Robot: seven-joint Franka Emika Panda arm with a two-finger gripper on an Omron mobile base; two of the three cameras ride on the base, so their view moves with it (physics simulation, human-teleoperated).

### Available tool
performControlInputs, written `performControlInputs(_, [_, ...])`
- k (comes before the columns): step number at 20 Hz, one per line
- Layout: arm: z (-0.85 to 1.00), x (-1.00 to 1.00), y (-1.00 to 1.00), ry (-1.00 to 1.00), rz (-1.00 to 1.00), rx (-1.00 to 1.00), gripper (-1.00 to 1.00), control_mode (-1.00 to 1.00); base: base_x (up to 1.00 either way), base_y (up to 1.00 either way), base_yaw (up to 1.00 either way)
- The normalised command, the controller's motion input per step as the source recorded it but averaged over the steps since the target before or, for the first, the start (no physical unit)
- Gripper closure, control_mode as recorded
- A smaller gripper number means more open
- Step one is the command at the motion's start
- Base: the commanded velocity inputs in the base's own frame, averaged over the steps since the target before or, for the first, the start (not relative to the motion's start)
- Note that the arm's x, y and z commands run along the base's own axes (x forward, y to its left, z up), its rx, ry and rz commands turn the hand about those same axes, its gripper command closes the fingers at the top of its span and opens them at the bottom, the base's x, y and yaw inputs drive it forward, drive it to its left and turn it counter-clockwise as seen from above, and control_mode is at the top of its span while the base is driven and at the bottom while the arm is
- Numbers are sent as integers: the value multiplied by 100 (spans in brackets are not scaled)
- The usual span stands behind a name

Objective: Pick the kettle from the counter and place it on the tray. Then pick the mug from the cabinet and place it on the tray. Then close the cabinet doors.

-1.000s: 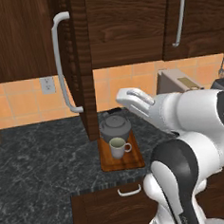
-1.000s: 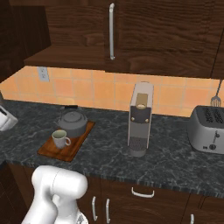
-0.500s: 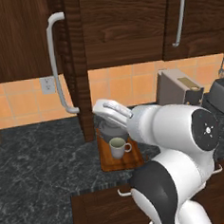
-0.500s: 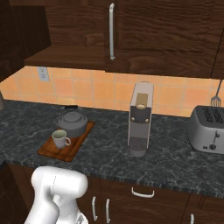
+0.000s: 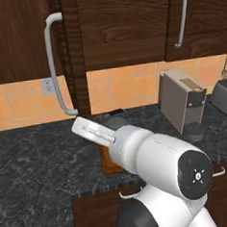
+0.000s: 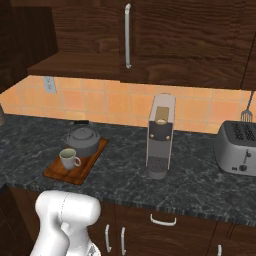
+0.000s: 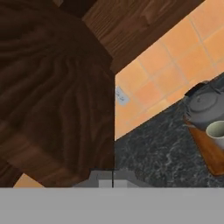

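Note:
The grey kettle (image 6: 82, 140) and the off-white mug (image 6: 69, 158) both stand on the reddish wooden tray (image 6: 92, 155) on the dark counter (image 6: 120, 175). The hand view has the kettle (image 7: 203, 106), mug (image 7: 217, 131) and tray (image 7: 209, 151) at its right edge. My gripper (image 7: 113, 179) is shut on nothing, its tips close to the lower edge of the open left cabinet door (image 7: 57, 87). From the left base view that door (image 5: 74, 51) shows edge-on with its grey bar handle (image 5: 53, 67); my white hand (image 5: 90, 130) sits just below it. The right cabinet door (image 5: 127, 22) is closed.
A boxy grey coffee machine (image 6: 160, 135) stands right of the tray, with a toaster (image 6: 237, 147) further right. A wall outlet (image 7: 121, 96) sits on the orange tiles. Drawers with pale handles (image 6: 162, 220) run below the counter.
The arm has swung left and down, carrying the shut hand from above the tray to just under the open left door. Kettle, mug and tray have not moved.

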Motion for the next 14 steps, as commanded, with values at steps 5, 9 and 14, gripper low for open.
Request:
performControlInputs(5, [-2,-19,64,-12,0,0,100,-100,0,0,0])
performControlInputs(9, [-10,-6,81,-17,0,0,100,-100,0,0,0])
performControlInputs(14, [-3,49,59,-19,-3,0,100,-100,0,0,0])
